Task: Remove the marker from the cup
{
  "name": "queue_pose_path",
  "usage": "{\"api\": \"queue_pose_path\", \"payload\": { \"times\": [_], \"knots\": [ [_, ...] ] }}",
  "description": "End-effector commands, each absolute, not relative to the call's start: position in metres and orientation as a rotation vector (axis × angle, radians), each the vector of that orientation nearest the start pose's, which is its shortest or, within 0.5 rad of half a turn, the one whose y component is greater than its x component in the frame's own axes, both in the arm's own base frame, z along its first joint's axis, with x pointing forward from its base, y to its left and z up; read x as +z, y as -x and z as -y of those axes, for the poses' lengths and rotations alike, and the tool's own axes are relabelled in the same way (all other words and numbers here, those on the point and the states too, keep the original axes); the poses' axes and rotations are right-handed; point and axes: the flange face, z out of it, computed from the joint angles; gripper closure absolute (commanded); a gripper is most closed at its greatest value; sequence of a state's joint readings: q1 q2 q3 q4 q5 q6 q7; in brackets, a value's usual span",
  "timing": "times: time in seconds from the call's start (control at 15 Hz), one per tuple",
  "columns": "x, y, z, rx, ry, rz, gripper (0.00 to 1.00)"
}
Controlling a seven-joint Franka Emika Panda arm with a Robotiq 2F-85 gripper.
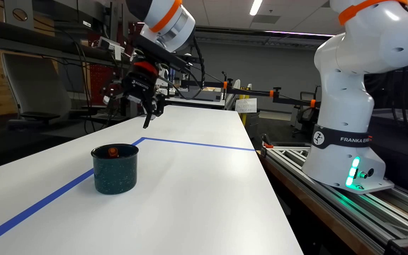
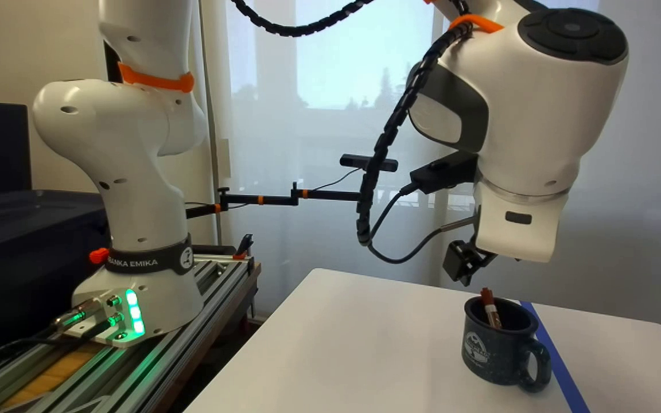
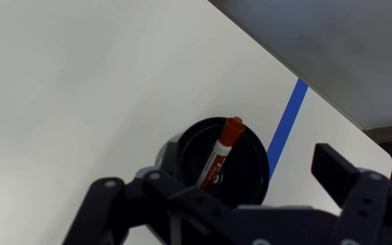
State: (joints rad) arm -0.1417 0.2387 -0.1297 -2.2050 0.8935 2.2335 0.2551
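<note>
The dark teal cup stands upright on the table in both exterior views (image 1: 114,175) (image 2: 494,358), and its dark rim shows in the wrist view (image 3: 264,163). The marker leans inside the cup, its red-orange cap at the rim (image 1: 113,152) (image 2: 490,310). The wrist view shows the marker's white and red barrel (image 3: 219,149); its lower end is hidden behind a finger. My gripper is open and empty above the cup in the wrist view (image 3: 250,163). It hangs higher than the cup in both exterior views (image 1: 128,111) (image 2: 465,264), partly hidden by the arm in one.
The white table (image 1: 204,198) carries a blue tape line (image 1: 62,189) running beside the cup. The cup's handle (image 2: 537,367) points away from the robot base (image 2: 141,304). A table edge (image 3: 294,73) crosses the wrist view's upper right.
</note>
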Motion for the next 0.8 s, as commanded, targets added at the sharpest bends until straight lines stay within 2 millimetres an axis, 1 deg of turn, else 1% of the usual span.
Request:
{"api": "queue_pose_path", "payload": {
  "times": [0.0,0.2,0.47,0.6,0.73],
  "knots": [
    [0.258,-0.537,0.127,0.248,2.061,-1.412,0.0],
    [0.253,-0.543,0.13,0.261,2.03,-1.416,0.0],
    [0.246,-0.552,0.128,0.306,1.97,-1.408,0.0],
    [0.242,-0.556,0.127,0.335,1.945,-1.406,0.24],
    [0.238,-0.559,0.128,0.359,1.919,-1.406,0.42]
  ]
}}
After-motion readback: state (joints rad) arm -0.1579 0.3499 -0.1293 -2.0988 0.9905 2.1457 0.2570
